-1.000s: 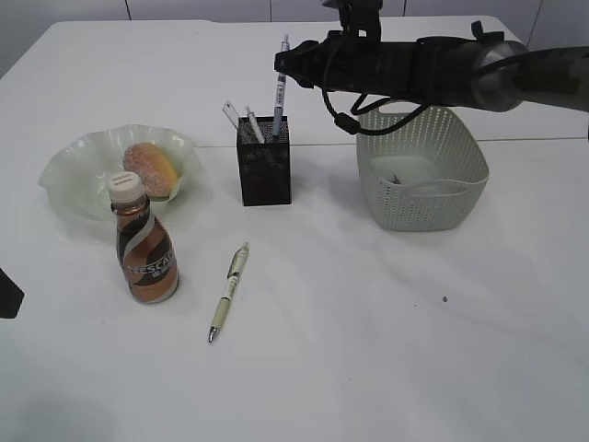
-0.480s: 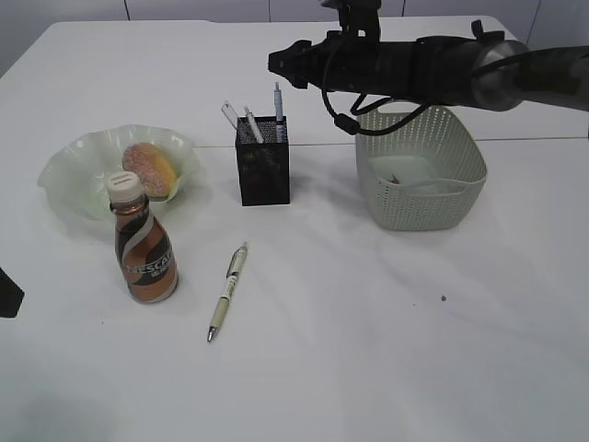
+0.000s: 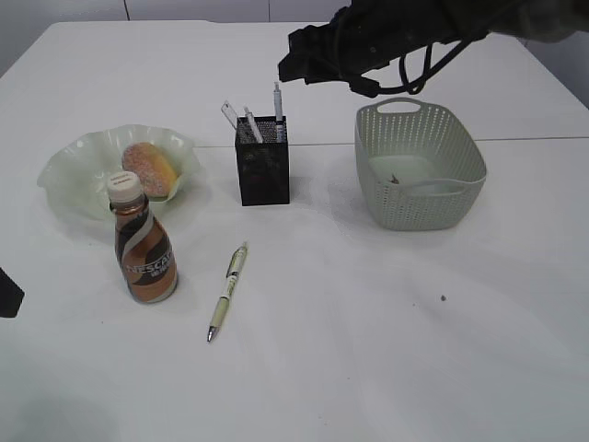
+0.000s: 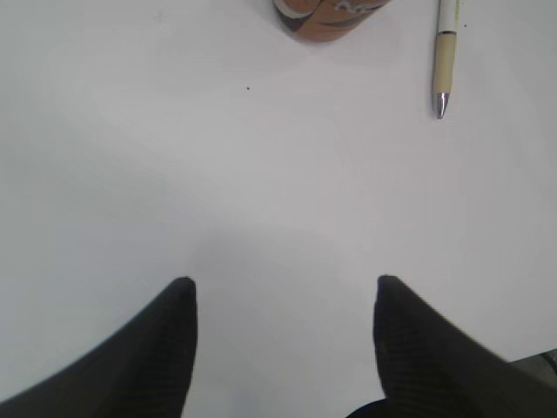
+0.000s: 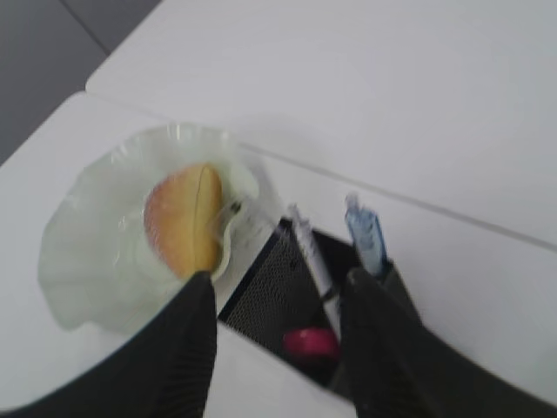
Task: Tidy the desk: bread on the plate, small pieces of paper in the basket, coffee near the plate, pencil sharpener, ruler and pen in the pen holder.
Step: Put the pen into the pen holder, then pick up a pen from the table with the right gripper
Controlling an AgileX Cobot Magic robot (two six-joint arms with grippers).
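Observation:
The black mesh pen holder (image 3: 263, 170) holds a blue pen (image 3: 278, 99), a white pen (image 3: 250, 123) and the clear ruler (image 3: 230, 114). My right gripper (image 3: 294, 60) hangs open and empty above it. In the right wrist view the open right gripper (image 5: 280, 279) frames the holder (image 5: 287, 296), with a pink-red sharpener (image 5: 312, 341) inside and the blue pen (image 5: 365, 233). A cream pen (image 3: 227, 290) lies on the desk. The bread (image 3: 150, 168) sits on the plate (image 3: 69, 175), with the coffee (image 3: 144, 244) beside it. My left gripper (image 4: 283, 283) is open over bare desk.
The basket (image 3: 419, 207) stands right of the pen holder, with a small scrap (image 3: 394, 180) inside. Part of my left gripper shows at the left edge. The left wrist view shows the coffee's base (image 4: 331, 13) and the cream pen's tip (image 4: 444, 65).
The blue pen left the right gripper and dropped down into the pen holder. The right gripper opened and shifted a little.

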